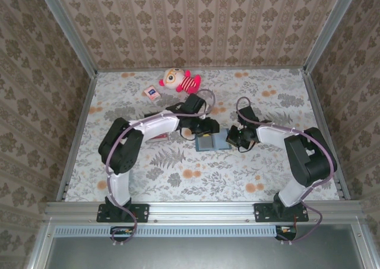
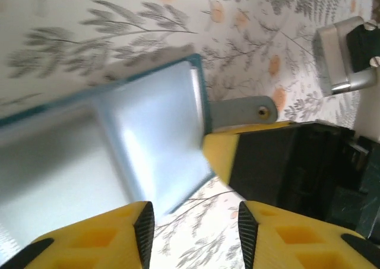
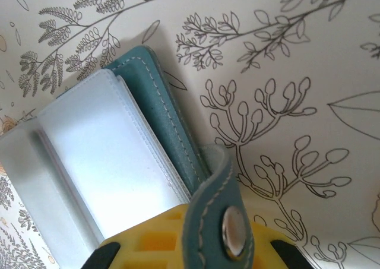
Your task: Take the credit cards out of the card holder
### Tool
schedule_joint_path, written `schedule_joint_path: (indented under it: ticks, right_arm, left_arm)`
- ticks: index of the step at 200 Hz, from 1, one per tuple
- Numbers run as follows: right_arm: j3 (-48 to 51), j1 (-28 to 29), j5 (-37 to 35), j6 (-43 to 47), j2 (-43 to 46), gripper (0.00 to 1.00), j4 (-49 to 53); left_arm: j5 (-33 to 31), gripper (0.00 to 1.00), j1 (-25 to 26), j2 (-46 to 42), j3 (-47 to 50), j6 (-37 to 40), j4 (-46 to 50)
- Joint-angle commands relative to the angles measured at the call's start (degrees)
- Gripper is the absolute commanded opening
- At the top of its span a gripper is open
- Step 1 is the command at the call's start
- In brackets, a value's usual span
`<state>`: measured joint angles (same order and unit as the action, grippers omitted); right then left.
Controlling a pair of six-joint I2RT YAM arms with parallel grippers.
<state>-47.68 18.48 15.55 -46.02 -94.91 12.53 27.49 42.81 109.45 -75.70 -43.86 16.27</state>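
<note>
The teal-blue card holder [image 1: 212, 142] lies open in the middle of the table, its pale grey-blue inside facing up [image 2: 119, 144] [image 3: 101, 156]. No credit cards show in it; they are hidden. My left gripper [image 2: 196, 221] hangs open just over the holder's near edge [image 1: 205, 128], with nothing between its fingers. My right gripper [image 3: 190, 248] is shut on the holder's right edge [image 1: 237, 137]. The holder's snap strap [image 3: 222, 221] curls over its yellow finger. That finger [image 2: 279, 162] also appears in the left wrist view, beside the strap tab [image 2: 243, 110].
A plush toy [image 1: 180, 79] and a white-and-red packet [image 1: 151, 92] lie near the back edge. A dark red object [image 1: 159, 137] sits partly under the left arm. Patterned walls and metal rails fence the floral table [image 1: 267, 168] on three sides.
</note>
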Motion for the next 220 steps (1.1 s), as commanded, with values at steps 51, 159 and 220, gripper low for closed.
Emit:
schedule_joint_path:
  ticks: [51,159,220]
  right_arm:
    - [-1.4,0.4,0.4,1.3,-1.8,0.08,1.6]
    - [-1.1,0.6,0.3,1.4,-2.5,0.08,1.7]
    - [-0.8,0.6,0.2,1.4,-2.7,0.07,1.7]
  left_arm:
    - [-4.3,0.60,-2.7,-2.8,7.4,-3.0,2.3]
    - [-1.3,0.43,-2.8,0.6,6.7,-2.6,0.1]
    - [-0.3,0.35,-2.8,1.9,6.1,-2.2,-0.3]
